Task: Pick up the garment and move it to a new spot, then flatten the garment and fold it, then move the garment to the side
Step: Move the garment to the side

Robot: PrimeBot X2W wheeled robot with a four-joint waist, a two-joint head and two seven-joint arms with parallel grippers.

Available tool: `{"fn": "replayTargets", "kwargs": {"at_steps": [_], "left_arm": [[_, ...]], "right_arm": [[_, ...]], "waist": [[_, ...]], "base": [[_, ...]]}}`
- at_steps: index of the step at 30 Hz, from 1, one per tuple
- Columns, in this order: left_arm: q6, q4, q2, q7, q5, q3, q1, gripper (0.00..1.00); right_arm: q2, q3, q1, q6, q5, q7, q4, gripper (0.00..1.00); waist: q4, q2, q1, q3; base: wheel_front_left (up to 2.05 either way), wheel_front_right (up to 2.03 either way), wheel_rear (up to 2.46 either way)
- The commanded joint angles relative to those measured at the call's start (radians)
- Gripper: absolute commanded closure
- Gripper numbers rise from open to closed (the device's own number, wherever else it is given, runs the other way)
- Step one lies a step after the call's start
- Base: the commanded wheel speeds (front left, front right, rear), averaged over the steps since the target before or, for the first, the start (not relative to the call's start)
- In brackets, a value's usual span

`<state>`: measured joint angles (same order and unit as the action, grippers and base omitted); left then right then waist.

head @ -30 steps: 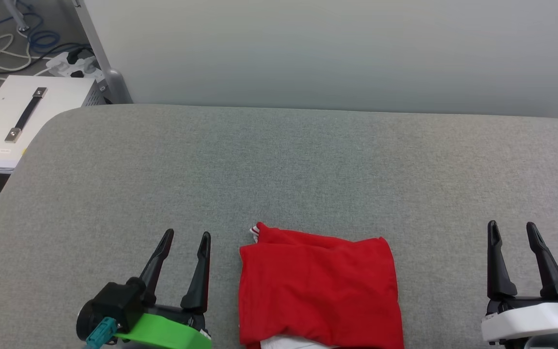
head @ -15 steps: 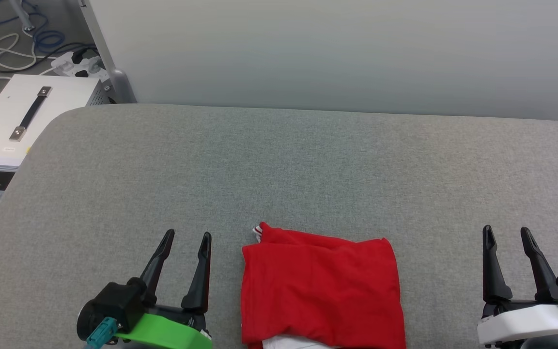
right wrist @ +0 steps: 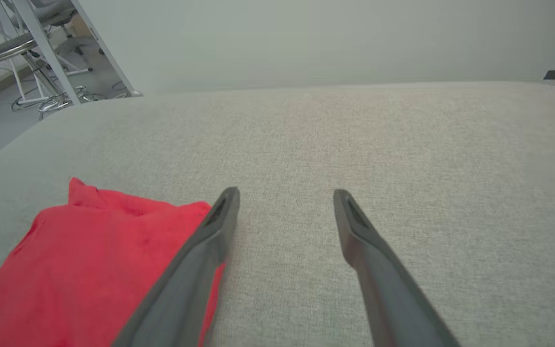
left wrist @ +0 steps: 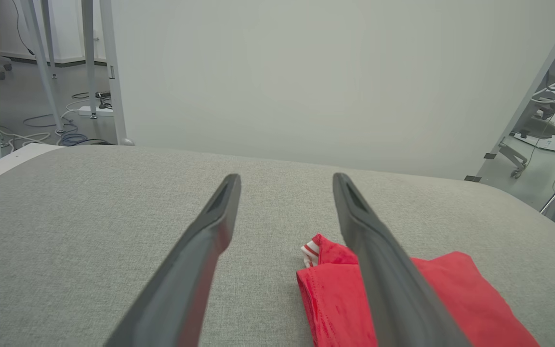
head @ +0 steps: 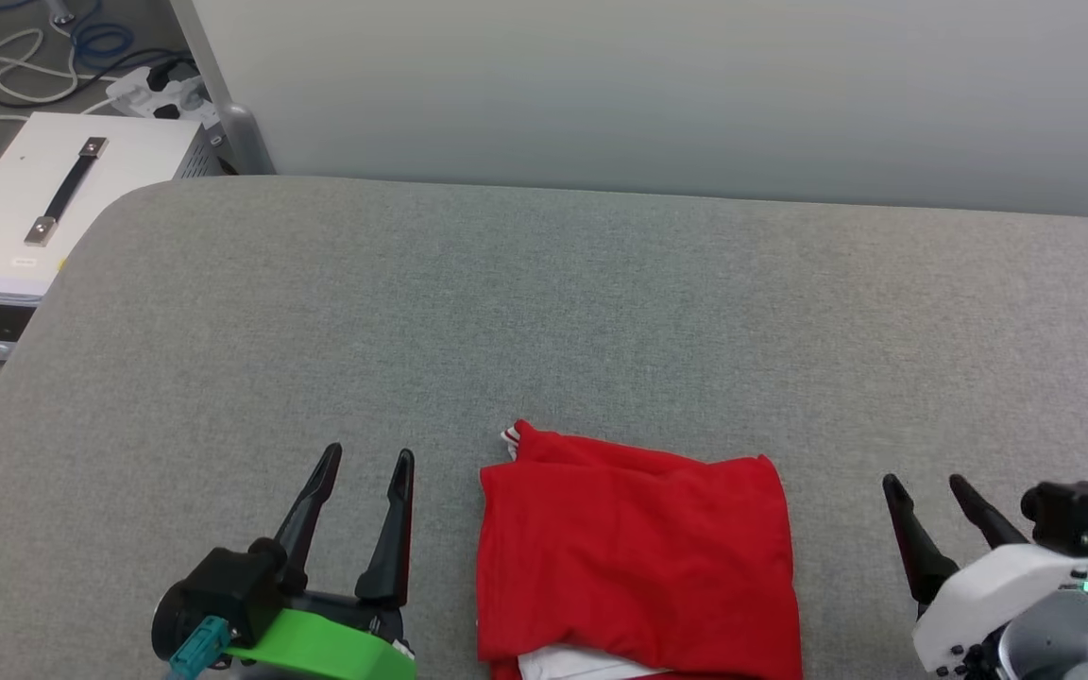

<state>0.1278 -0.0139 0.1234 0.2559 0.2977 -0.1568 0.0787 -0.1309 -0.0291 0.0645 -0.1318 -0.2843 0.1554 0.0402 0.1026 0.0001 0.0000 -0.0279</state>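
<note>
Two changes are showing against the frames of a second ago. The head camera is looking from a slightly shifted angle, so the far edge of the grey table (head: 544, 312) and the white box (head: 6, 236) beyond its left corner are sitting higher in the head view. That is the camera's doing, not the things'. The right gripper (head: 924, 482) is what is really moving. Its fingers were standing almost straight up near the right edge and are now leaning left, with their tips lower and closer to the garment (head: 634, 557). Its white wrist is turning to show a green light and a teal plug. The left gripper (head: 369, 453) is keeping its earlier place and pose.

Both grippers are standing with their jaws spread wide and are holding nothing. The left one is pointing along the table just beside the garment's left edge. The right one is pointing at bare table, near the garment's right edge but apart from it.

The garment is lying folded into a rough red rectangle at the near middle of the table, between the two grippers. A bit of striped trim is poking out at its far left corner, and a white layer is peeking from under its near edge.
</note>
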Motion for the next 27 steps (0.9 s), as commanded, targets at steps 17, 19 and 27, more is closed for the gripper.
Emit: {"fn": "replayTargets", "kwargs": {"at_steps": [17, 19, 27], "left_arm": [[0.003, 0.014, -0.012, 0.006, 0.009, -0.035, -0.082, 0.0], [0.003, 0.014, -0.015, 0.006, 0.007, -0.038, -0.088, 0.0], [0.003, 0.016, -0.02, 0.006, 0.009, -0.041, -0.107, 0.0]], "right_arm": [[0.074, 0.021, -0.159, 0.001, -0.043, 0.901, 0.092, 0.0], [0.077, 0.014, -0.171, 0.001, -0.036, 0.911, 0.058, 0.0], [0.08, 0.032, -0.186, 0.001, -0.06, 0.893, -0.049, 0.0]], "waist": [[0.082, -0.0001, 0.0, -0.105], [0.095, -0.0001, 0.0, -0.115], [0.133, -0.0001, 0.0, -0.146]], "base": [[0.0, 0.0, 0.0], [0.0, 0.0, 0.0], [0.0, 0.0, 0.0]]}}
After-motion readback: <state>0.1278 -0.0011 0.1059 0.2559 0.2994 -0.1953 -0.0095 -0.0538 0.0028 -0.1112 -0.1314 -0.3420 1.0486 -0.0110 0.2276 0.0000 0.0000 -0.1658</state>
